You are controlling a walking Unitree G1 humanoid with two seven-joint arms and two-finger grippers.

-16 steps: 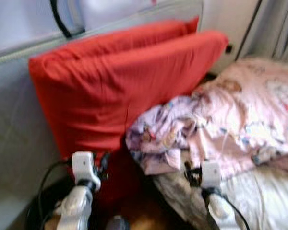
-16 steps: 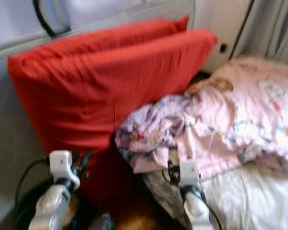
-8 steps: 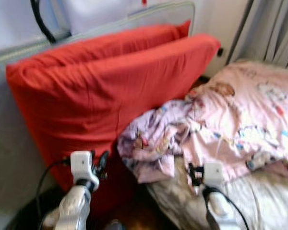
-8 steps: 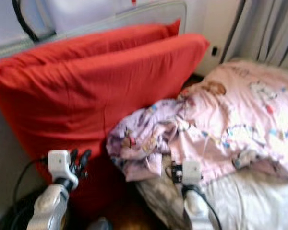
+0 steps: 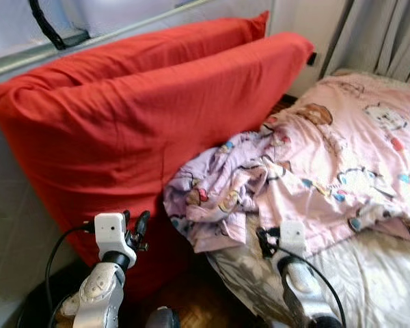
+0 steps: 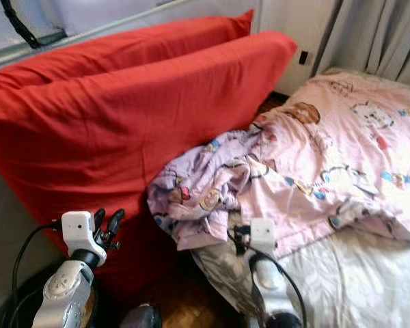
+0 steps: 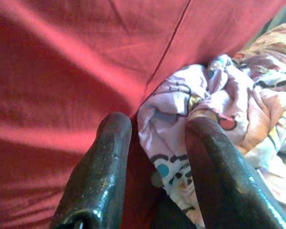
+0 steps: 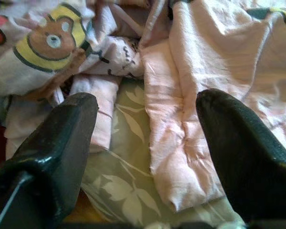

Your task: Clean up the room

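Note:
Two big red pillows lean against the grey wall beside the bed. A crumpled pink and lilac cartoon-print blanket lies on the bed, its bunched end touching the front pillow. My left gripper is open low in front of the pillow's lower corner; in the left wrist view its fingers frame the pillow seam and the blanket's edge. My right gripper is open at the blanket's near hem; in the right wrist view that hem lies between its fingers, over a leaf-patterned sheet.
A white sheet covers the mattress at the right. Grey curtains hang at the back right, with a wall socket by the pillow's tip. Dark wood floor shows in the narrow gap between bed and pillows. A black cable hangs at the upper left.
The whole picture has shifted and sharpened as the camera moved, with more of the bed in view. Both grippers stay low in front, open, holding nothing.

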